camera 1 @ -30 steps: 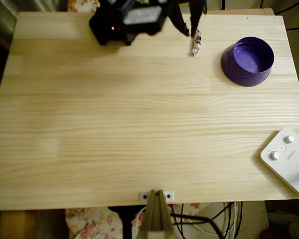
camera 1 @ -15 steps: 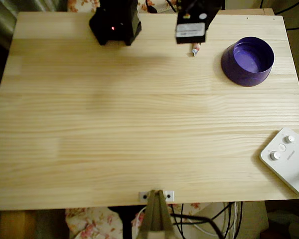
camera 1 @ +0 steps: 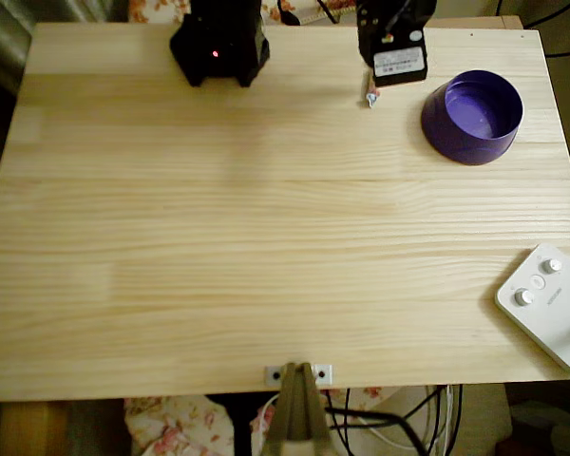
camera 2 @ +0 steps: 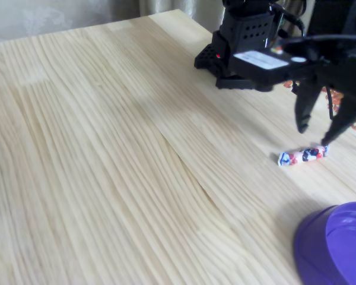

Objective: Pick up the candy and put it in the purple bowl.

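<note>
The candy [camera 2: 303, 156] lies flat on the wooden table [camera 2: 107, 148], near the far edge, and only its lower end [camera 1: 370, 97] shows in the overhead view under the black arm. In the fixed view the gripper [camera 2: 315, 134] hangs just above the candy with its two fingers spread apart; one fingertip [camera 2: 325, 141] is very close to the wrapper's twisted end, but I cannot tell if it touches. The purple bowl [camera 1: 472, 116] stands near the candy, at the right in the overhead view. A white device with round knobs [camera 1: 549, 306] sits at the table's corner.
</note>
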